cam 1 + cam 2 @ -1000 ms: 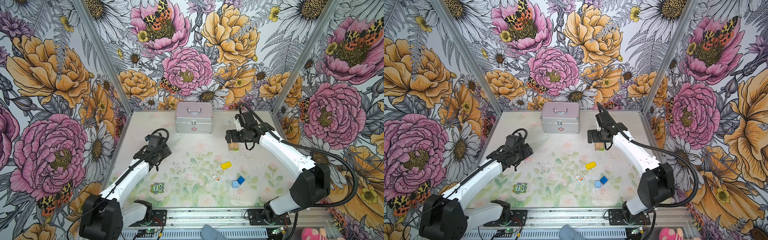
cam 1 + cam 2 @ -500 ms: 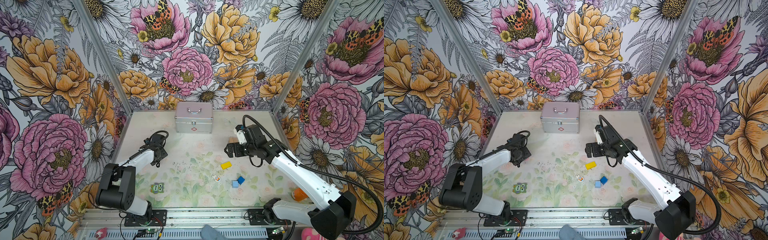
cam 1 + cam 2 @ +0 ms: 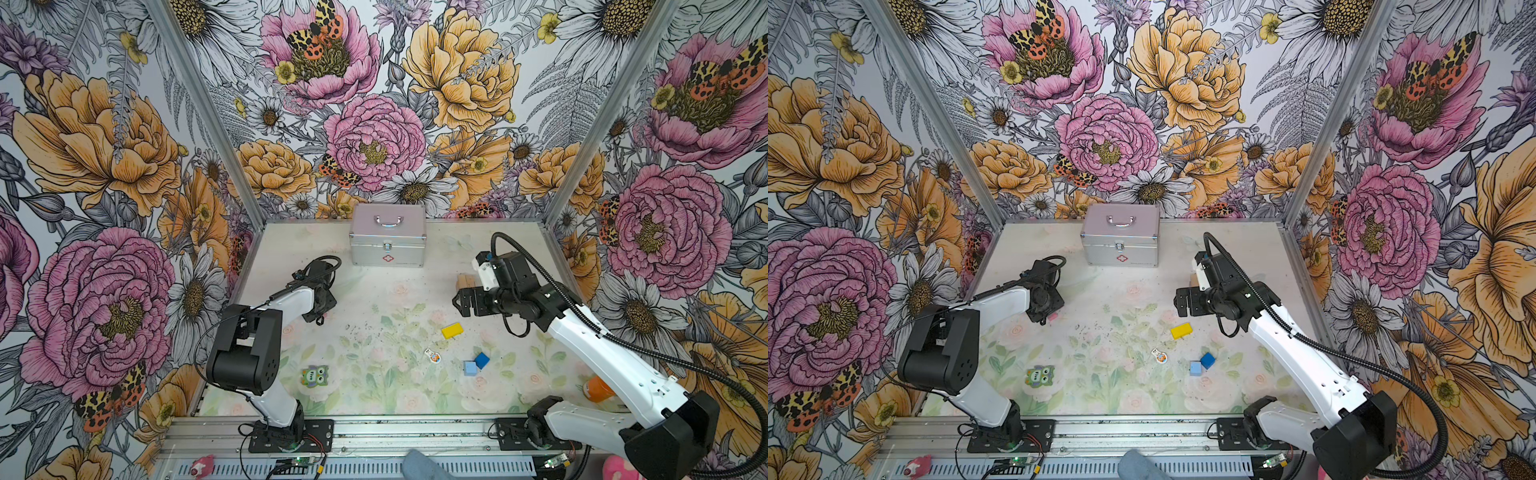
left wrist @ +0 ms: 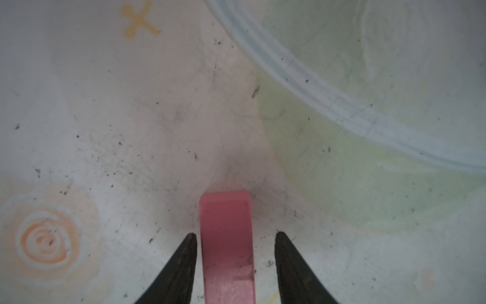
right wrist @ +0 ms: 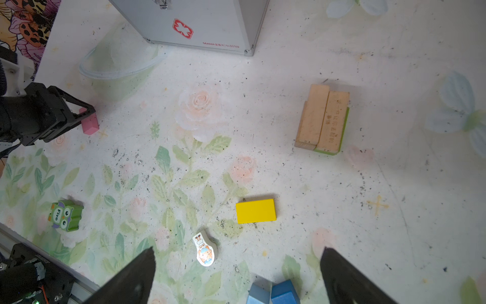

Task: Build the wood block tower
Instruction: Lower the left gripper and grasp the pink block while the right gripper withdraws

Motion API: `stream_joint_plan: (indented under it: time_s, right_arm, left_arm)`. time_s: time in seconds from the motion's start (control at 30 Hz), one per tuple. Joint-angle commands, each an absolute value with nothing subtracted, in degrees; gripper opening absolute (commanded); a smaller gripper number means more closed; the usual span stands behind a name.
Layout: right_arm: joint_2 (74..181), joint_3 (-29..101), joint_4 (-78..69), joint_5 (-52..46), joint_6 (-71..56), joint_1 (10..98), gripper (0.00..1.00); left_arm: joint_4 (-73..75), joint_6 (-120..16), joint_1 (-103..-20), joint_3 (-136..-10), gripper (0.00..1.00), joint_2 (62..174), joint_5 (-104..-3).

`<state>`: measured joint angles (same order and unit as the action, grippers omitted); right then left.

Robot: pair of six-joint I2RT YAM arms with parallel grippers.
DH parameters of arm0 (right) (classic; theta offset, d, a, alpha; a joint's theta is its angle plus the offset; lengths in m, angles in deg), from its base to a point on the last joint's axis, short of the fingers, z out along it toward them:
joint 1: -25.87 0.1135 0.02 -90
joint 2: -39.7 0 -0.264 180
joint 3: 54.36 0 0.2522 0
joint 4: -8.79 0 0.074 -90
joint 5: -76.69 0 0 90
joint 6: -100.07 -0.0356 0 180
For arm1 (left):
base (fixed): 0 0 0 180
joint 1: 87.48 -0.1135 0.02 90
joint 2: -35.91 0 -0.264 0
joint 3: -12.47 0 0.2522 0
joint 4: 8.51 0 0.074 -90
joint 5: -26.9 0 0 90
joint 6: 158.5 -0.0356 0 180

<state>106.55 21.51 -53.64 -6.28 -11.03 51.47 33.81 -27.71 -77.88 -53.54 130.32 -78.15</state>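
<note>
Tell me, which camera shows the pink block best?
The left wrist view: the pink block lies close up between the fingers of the left gripper. The right wrist view shows it small, partly hidden by that gripper. In a top view the pink block is only a sliver beneath it.

The middle of the flower-printed mat (image 3: pixel 374 299) lay bare, open for a reach from either side. The silver metal case (image 3: pixel 388 245) closed off the back, and the stacked tan wooden blocks (image 5: pixel 322 119) stood toward the right rear. Nearer the front, the yellow rectangular block (image 3: pixel 451 331), the flat cartoon figure piece (image 3: pixel 433 355), the dark blue wooden cube (image 3: pixel 482 360) and the light blue wooden cube (image 3: pixel 470 368) lay clustered near one another.
</note>
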Motion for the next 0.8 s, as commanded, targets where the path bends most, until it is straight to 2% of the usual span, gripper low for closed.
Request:
stream_joint_plan:
  time_s: [0.0,0.4,0.53,0.77]
  right_arm:
    - [106.06,22.42,-53.57,-4.97,-9.71,50.54,1.00]
    - [104.66,21.12,-53.68,-3.91,-9.70,48.54,1.00]
    - [103.88,20.26,-53.68,-3.73,-10.38,48.42,1.00]
    - [101.07,17.84,-53.88,-4.41,-12.27,48.11,1.00]
  left_arm:
    - [34.37,-28.77,-78.51,-55.24,0.47,131.71,-79.54]
    - [37.91,-30.44,-75.49,-59.07,0.31,136.38,-79.45]
    - [40.11,-31.09,-71.65,-62.06,0.28,137.59,-80.76]
    - [43.33,-31.01,-62.46,-67.91,0.27,138.79,-80.99]
